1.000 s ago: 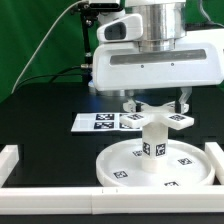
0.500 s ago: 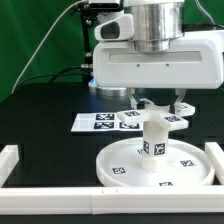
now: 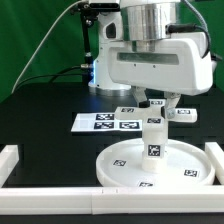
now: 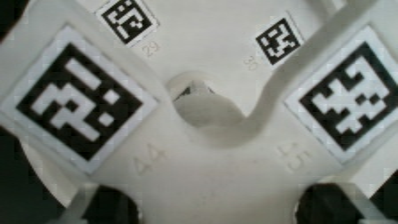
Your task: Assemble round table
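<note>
The large rimmed round disc (image 3: 125, 165) lies flat on the black table. The short thick leg (image 3: 153, 143) stands upright at its middle, with a tag on its side. A white cross-shaped piece (image 3: 184, 113) with tags on its arms sits on top of the leg. My gripper (image 3: 158, 104) reaches straight down over it and is shut on it, one finger on each side. In the wrist view the cross-shaped piece (image 4: 214, 150) fills the picture, with the notch between two of its arms and several tags, between my dark fingertips (image 4: 103, 205).
The marker board (image 3: 98, 122) lies flat behind the disc at the exterior view's left. A low white wall runs along the front edge (image 3: 50, 198), with ends at the left (image 3: 8, 160) and right (image 3: 215, 150).
My gripper has turned about its vertical axis. The cross-shaped piece turned with it on top of the leg.
</note>
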Controlling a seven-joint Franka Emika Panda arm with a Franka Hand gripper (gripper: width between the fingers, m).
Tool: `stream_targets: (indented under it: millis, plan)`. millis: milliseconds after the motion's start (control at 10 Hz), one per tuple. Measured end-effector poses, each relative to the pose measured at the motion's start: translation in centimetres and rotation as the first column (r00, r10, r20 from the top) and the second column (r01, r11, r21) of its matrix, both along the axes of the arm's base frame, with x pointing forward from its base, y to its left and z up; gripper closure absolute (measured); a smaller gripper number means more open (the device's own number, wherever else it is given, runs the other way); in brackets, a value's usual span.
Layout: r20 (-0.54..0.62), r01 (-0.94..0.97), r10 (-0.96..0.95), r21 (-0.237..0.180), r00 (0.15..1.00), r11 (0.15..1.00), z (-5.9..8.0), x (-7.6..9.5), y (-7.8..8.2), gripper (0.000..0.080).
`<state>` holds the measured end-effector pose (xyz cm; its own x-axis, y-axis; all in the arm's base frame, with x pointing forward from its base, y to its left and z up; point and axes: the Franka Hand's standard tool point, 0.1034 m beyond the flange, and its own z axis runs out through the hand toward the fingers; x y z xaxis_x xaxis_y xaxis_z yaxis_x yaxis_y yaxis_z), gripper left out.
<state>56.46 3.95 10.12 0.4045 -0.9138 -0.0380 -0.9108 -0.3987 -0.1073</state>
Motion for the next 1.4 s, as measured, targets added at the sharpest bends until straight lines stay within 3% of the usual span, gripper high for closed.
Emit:
stream_targets:
  millis: [200,600,800,900,1000,1200,1400]
  plan:
    - [-0.006,0.205,-0.205,0.029,0.979,0.978,0.0,0.0,0.0,0.0361]
    - [-0.020,0.376,-0.376,0.037,0.926,0.926,0.1,0.1,0.1,0.0361]
    - [-0.020,0.374,-0.374,0.036,0.927,0.927,0.1,0.1,0.1,0.0361]
    - [-0.020,0.373,-0.372,0.036,0.928,0.927,0.0,0.1,0.1,0.0205]
    - [-0.024,0.350,-0.349,0.051,0.937,0.935,1.3,0.1,0.5,0.0165]
    - [0.004,0.323,-0.325,0.102,0.946,0.941,5.6,0.8,0.7,0.0154]
    - [0.003,0.321,-0.323,0.101,0.946,0.942,5.5,0.7,0.7,0.0151]
